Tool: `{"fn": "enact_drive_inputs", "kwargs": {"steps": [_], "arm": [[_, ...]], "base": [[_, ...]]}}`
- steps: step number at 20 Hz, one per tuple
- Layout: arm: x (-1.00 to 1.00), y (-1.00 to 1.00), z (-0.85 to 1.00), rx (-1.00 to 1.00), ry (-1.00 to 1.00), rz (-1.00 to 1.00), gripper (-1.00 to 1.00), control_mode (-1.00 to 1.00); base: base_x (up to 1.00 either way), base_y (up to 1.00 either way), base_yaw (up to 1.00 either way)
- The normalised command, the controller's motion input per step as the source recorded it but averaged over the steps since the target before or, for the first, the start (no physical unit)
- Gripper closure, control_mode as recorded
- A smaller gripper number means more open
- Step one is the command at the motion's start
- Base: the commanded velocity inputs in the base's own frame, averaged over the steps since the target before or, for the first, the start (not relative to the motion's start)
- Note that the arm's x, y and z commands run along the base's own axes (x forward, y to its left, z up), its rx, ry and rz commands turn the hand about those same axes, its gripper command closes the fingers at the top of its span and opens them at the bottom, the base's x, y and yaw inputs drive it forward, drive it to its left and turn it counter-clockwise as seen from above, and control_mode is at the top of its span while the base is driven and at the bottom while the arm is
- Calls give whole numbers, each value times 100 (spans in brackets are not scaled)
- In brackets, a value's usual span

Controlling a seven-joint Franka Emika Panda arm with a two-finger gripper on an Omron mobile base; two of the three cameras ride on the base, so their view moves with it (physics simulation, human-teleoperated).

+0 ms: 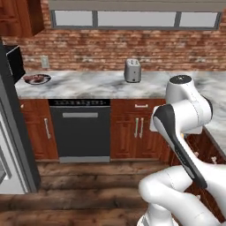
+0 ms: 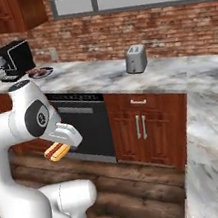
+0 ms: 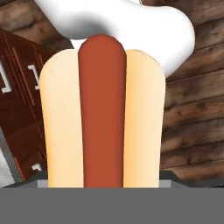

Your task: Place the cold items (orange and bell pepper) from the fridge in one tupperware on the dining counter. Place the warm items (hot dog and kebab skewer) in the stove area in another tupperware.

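Here you have one hot dog (image 3: 103, 113) held in the gripper (image 2: 62, 148): in the hand view its bun and sausage rise straight up from the bottom, with the wood floor (image 3: 197, 127) behind, so the fingers are closed on it. In the right base view the same hot dog shows as a small orange and red shape under the arm's forward end, hanging in the air above the floor, in front of the dishwasher (image 2: 81, 128).

Count the rest for yourself. One toaster (image 1: 132, 70) stands on the marble counter (image 1: 92, 86) against the brick wall. One plate (image 1: 37, 79) with something dark on it sits at the counter's left end, near one black coffee machine (image 2: 15, 59). Below the counter there is the one dishwasher and wooden cabinet doors (image 1: 139, 128) with metal handles.
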Motion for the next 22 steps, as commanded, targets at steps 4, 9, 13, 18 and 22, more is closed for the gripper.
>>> {"fn": "enact_drive_inputs", "kwargs": {"steps": [4, 9, 13, 18, 22], "arm": [[0, 0, 0, 0, 0, 0, 100, 100], [0, 0, 0, 0, 0, 0, 100, 100], [0, 0, 0, 0, 0, 0, 100, 100], [0, 0, 0, 0, 0, 0, 100, 100], [0, 0, 0, 0, 0, 0, 100, 100]], "base": [[-99, 13, -43], [-100, 6, -37], [-100, 1, -31], [-92, 0, -29], [-10, -45, -8]]}}
